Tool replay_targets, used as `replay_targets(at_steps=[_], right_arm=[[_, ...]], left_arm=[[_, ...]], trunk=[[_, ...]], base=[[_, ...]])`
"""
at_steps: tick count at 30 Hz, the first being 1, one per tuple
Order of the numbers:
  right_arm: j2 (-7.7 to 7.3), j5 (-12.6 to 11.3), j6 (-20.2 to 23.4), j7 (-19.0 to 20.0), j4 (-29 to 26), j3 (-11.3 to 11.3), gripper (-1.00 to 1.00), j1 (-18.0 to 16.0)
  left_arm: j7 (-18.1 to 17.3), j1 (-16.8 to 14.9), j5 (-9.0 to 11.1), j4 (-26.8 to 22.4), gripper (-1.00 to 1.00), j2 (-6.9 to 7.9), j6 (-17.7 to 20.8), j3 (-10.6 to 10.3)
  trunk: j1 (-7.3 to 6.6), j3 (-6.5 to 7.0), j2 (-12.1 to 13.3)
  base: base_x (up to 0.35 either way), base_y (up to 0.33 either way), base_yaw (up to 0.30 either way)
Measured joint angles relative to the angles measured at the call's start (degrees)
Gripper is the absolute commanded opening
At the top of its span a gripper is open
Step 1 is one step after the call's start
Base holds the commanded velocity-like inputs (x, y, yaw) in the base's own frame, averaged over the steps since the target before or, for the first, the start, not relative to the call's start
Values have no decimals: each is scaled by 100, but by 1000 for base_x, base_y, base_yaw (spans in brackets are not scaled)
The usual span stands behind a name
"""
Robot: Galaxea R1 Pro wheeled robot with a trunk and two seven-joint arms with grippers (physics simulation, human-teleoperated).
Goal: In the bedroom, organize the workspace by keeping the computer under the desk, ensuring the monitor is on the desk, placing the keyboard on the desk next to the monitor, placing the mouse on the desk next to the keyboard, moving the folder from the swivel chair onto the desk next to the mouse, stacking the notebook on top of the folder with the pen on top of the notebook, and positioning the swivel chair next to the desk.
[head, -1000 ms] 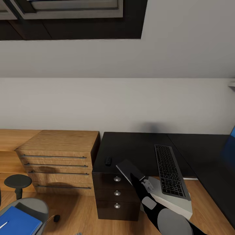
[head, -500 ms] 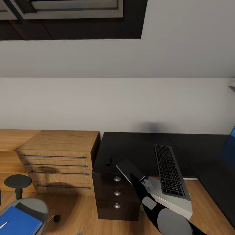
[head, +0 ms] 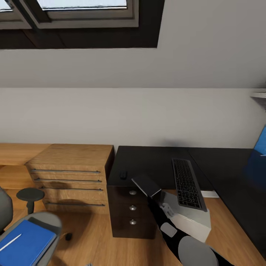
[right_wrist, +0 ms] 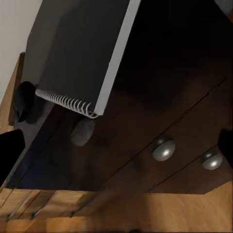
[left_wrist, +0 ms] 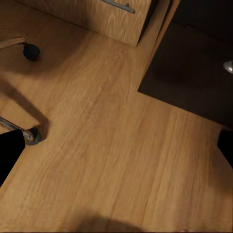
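Head view: right end effector (head: 152, 195) is open and empty near the notebook (head: 146, 186) on the desk (head: 147, 166), presumably awaiting the folder (head: 26, 246).

A: Even, soft render light. Glossy black L-shaped desk (head: 155, 162) shows dull sheen, no hard glare.

B: Right wrist view dim, murky; dark grey notebook with white page edges (right_wrist: 82, 53) close ahead of fingers, slightly soft.
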Motion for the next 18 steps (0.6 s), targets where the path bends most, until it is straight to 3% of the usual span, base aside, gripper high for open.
replay_targets(at_steps=[9, 18], right_arm=[[0, 9, -8, 6, 0, 6, 100, -2], [0, 24, -9, 11, 1, 15, 100, -2]], left_arm=[[-3, 0, -4, 2, 100, 0, 0, -6], [-2, 0, -12, 2, 100, 0, 0, -12]], trunk=[[-1, 0, 0], [-2, 0, 0]], base=[[-272, 0, 0], [-178, 0, 0]])
